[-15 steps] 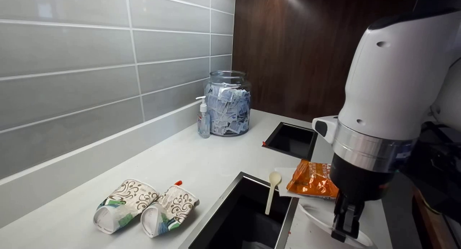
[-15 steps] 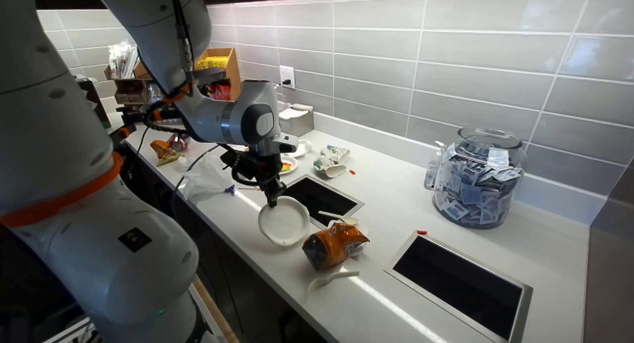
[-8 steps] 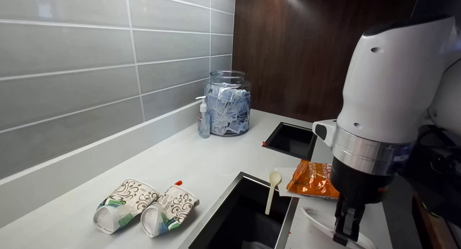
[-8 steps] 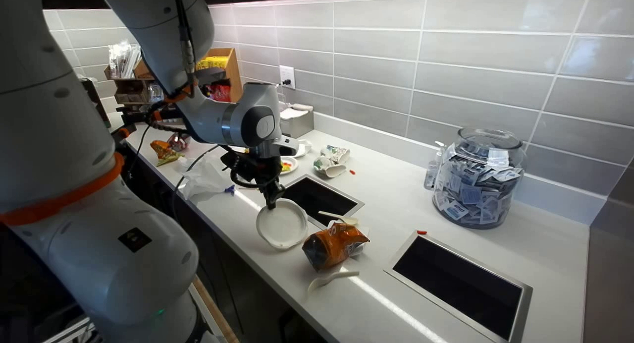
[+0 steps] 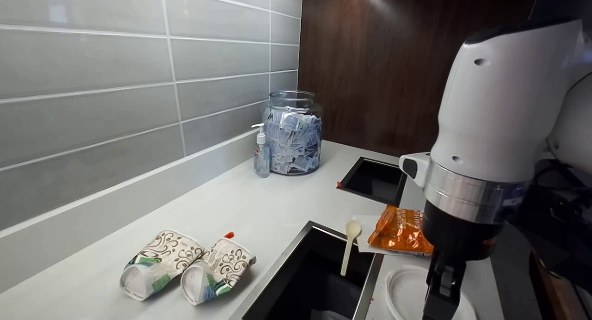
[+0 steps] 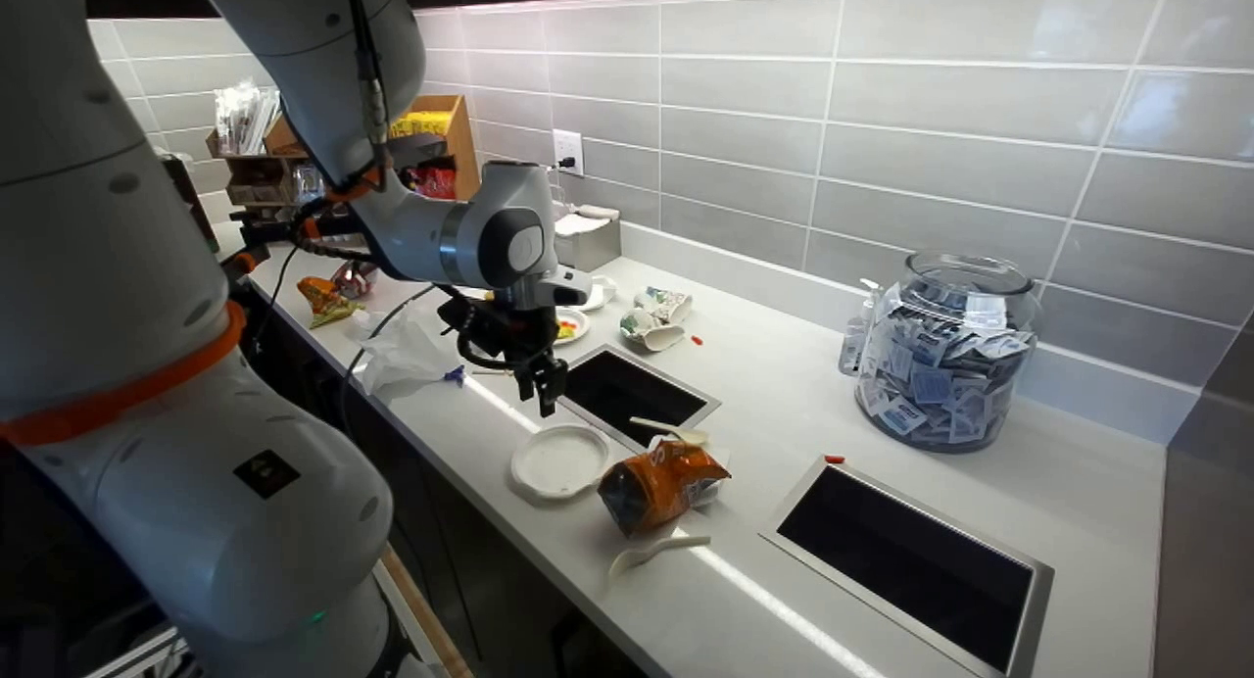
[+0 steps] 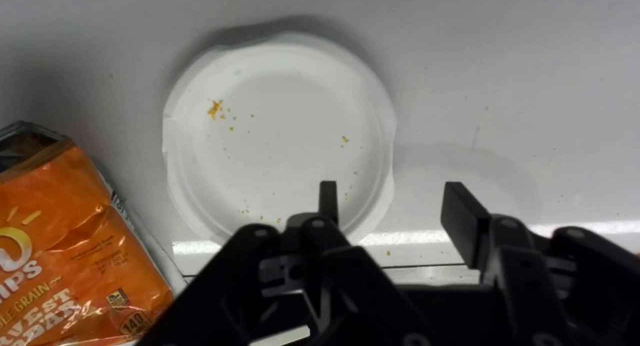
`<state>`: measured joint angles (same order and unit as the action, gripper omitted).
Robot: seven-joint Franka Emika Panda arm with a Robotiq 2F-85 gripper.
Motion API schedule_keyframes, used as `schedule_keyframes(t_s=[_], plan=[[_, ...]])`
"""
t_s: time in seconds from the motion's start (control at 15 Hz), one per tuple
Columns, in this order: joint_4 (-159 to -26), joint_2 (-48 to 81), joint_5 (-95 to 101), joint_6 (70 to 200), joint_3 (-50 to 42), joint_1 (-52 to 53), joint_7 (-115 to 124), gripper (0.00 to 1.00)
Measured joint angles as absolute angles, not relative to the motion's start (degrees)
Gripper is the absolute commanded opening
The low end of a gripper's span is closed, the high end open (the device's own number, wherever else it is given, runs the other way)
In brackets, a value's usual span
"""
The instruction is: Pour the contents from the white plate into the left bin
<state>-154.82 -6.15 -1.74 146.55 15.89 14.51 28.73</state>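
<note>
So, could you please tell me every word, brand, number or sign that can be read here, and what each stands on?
"IPS", cut off at the wrist view's left edge: orange chip bag.
"LE GRAIN", cut off: same bag.
"VEST", cut off: same bag.
"DAR", cut off: same bag.
"140": same bag.
Too small or blurred: the bag's fine print, and print on the pump bottle, paper cups and packets in the glass jar.

Tiled wall and counter suggest a kitchen.
</note>
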Motion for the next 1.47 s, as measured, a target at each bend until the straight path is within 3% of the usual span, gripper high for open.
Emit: schedule_keyframes(t_s=[0.13,0.2,0.33,0.4,0.47,0.53,0.67,1.47], plan=[[-154.56,-6.22,-1.66,146.61,15.89,14.51,28.72,1.00],[-154.45,-6.30,-1.76,146.62,15.88,14.51,28.48,1.00],[-154.50,-6.59,-2.53,148.03,15.83,14.52,26.61,0.74],[-154.67,-6.80,-3.21,149.81,15.72,14.52,24.87,0.72],[-154.85,-7.12,-3.35,151.14,15.52,14.52,23.27,0.94],[-155.06,-7.59,-3.47,152.25,15.27,14.52,21.71,0.92],[-155.65,-8.94,-3.85,154.03,14.73,14.52,18.54,1.00],[-157.01,-22.64,-1.87,146.66,13.44,11.38,14.70,1.00]])
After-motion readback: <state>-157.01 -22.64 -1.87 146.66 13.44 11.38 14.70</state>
